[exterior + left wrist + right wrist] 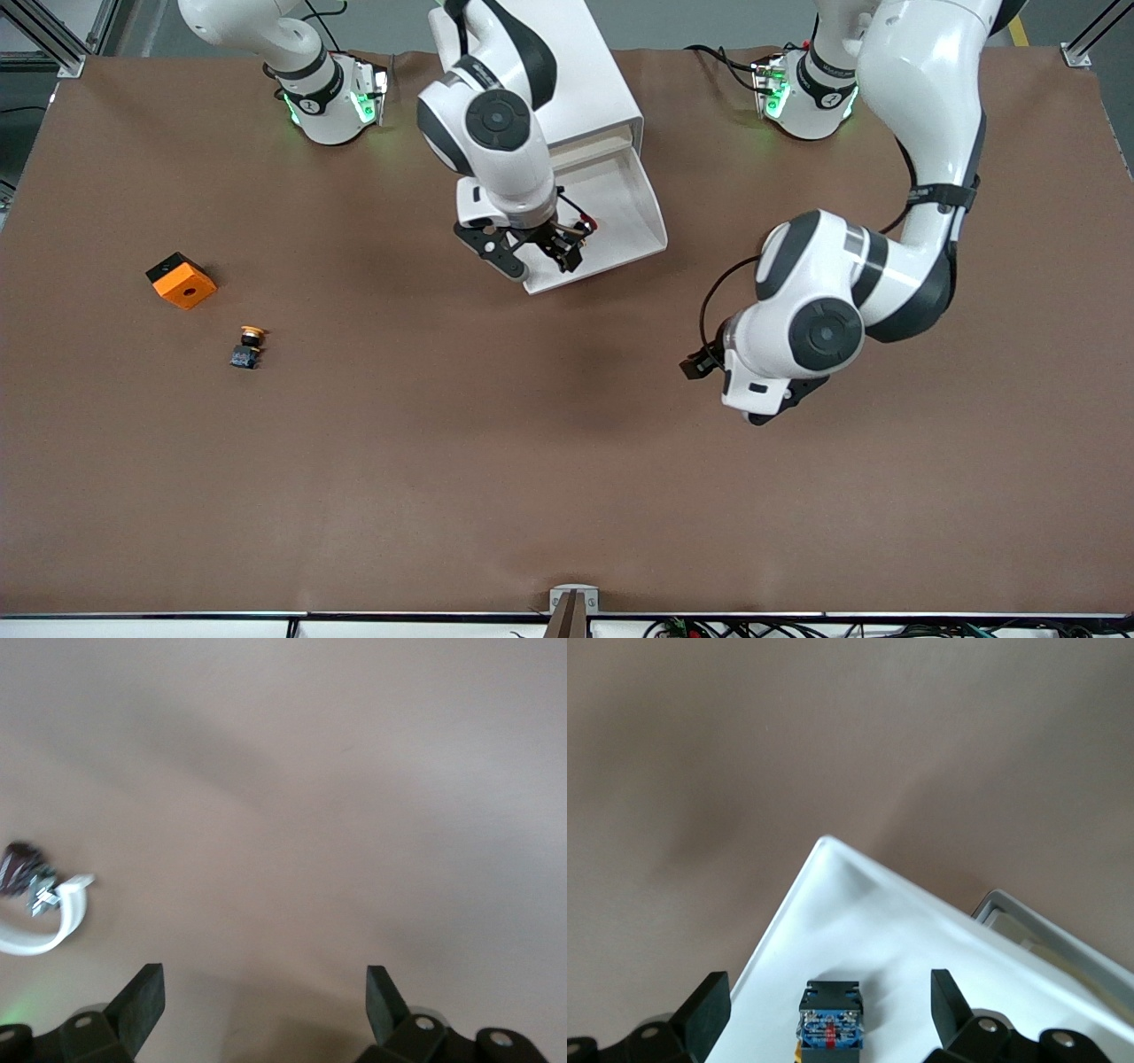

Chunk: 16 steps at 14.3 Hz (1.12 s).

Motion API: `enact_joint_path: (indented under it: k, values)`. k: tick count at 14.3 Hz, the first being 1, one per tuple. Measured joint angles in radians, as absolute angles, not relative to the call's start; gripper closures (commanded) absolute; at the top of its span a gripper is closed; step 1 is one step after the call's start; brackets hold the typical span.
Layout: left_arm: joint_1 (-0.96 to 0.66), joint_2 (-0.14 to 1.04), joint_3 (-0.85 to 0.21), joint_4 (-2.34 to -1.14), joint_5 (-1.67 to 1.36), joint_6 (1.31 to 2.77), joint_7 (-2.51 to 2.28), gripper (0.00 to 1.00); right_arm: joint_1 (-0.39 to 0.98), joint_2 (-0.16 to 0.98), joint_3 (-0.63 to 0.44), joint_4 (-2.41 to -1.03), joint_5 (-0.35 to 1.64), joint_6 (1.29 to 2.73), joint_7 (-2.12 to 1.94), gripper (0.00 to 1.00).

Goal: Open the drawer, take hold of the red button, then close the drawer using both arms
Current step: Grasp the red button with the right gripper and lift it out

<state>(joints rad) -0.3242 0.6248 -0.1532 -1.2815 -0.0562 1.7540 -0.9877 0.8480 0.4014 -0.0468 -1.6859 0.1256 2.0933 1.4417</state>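
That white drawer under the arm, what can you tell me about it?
The drawer is a plain white tray, plastic-looking, pulled out of its white cabinet toward the front camera. Its walls are smooth, with rounded corners. A small dark button lies on its floor. The right gripper hangs over it, jaws open around nothing.

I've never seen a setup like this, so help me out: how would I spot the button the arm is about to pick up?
Find the white cabinet at the robots' edge of the table, with its drawer pulled open. The button lies in that drawer, under the right gripper, whose jaws are open. Its dark boxy body sits inside the drawer, while the yellow-capped button stands out on the table beside the orange cube.
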Motion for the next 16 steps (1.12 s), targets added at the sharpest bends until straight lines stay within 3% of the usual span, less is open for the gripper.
enact_joint_path:
  k: [5, 11, 12, 14, 15, 16]
  values:
    - [-0.343, 0.62, -0.159, -1.286, -0.048, 1.863, -0.983, 0.0, 0.869, 0.435, -0.047, -1.66, 0.126, 2.101, 1.479, 0.0]
    - [-0.356, 0.62, -0.184, -1.293, -0.031, 1.878, -0.983, 0.0, 0.901, 0.461, -0.048, -1.66, 0.126, 2.099, 1.482, 0.0]
    - [-0.362, 0.622, -0.185, -1.296, -0.016, 1.885, -0.983, 0.0, 0.906, 0.465, -0.048, -1.66, 0.126, 2.099, 1.482, 0.13]
    - [-0.372, 0.623, -0.185, -1.301, -0.008, 1.89, -0.983, 0.0, 0.916, 0.472, -0.048, -1.66, 0.126, 2.099, 1.481, 0.79]
    - [-0.376, 0.624, -0.185, -1.303, -0.007, 1.89, -0.983, 0.0, 0.919, 0.475, -0.048, -1.659, 0.126, 2.099, 1.481, 1.0]
    - [-0.379, 0.624, -0.185, -1.307, -0.006, 1.892, -0.983, 0.0, 0.921, 0.477, -0.048, -1.659, 0.126, 2.099, 1.481, 1.0]
